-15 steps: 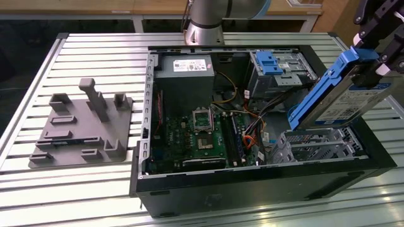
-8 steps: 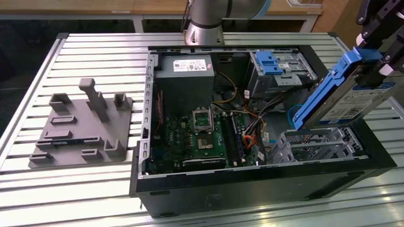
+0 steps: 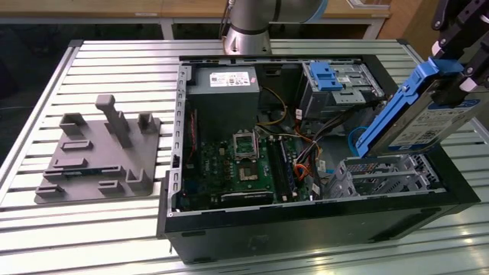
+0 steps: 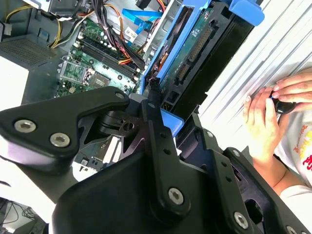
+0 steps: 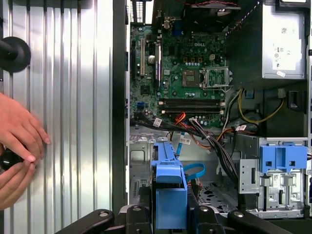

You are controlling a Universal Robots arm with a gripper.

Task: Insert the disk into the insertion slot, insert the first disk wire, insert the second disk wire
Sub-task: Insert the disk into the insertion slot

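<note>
Exterior view: disk held over insertion slot

End effector, high at the exterior view's right, is clamped on the disk by its blue frame. Disk hangs tilted just above the insertion slot, not yet seated, inside the open computer case.

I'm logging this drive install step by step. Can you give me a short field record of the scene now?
tool: clamped on the disk
disk: blue-framed, tilted, in the air above the slot, not inserted
slot: metal cage in the open computer case
disk connector: bare, no wire plugged in
person's hands: over the table beside the case
</note>
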